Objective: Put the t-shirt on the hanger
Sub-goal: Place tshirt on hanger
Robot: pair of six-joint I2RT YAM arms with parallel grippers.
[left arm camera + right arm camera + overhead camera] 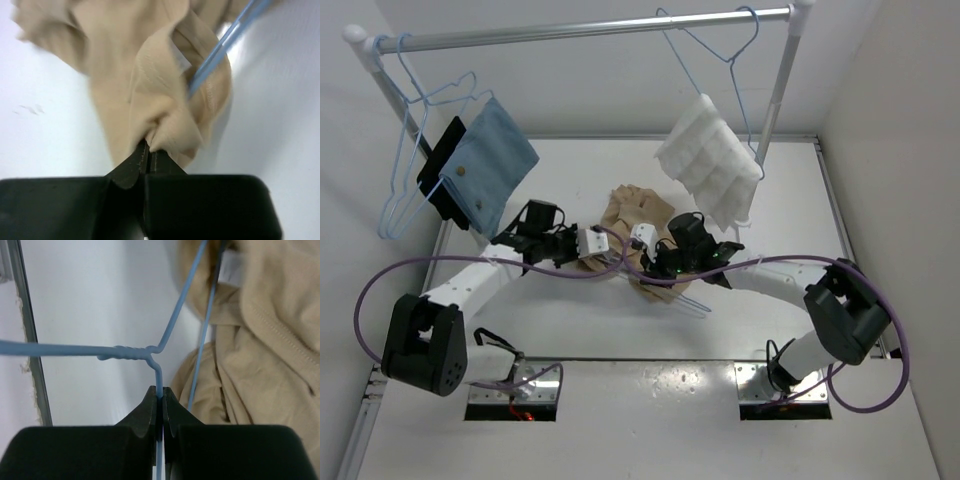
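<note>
In the centre of the top view, the left gripper pinches a fold of the limp tan fabric t-shirt; the right gripper clamps the thin pale-blue wire hanger.

The left arm and right arm share one build: slim white link shells joined by chunky black motor housings. The largest housing is a rounded black shoulder block near each base. A thin purple cable loops wide off each arm. Small white camera boxes sit at the wrists, and a green indicator light glows on the right one. The left claw and right claw are matte black, each a broad flat body narrowing to two wedge-shaped fingers with smooth inner faces.
</note>
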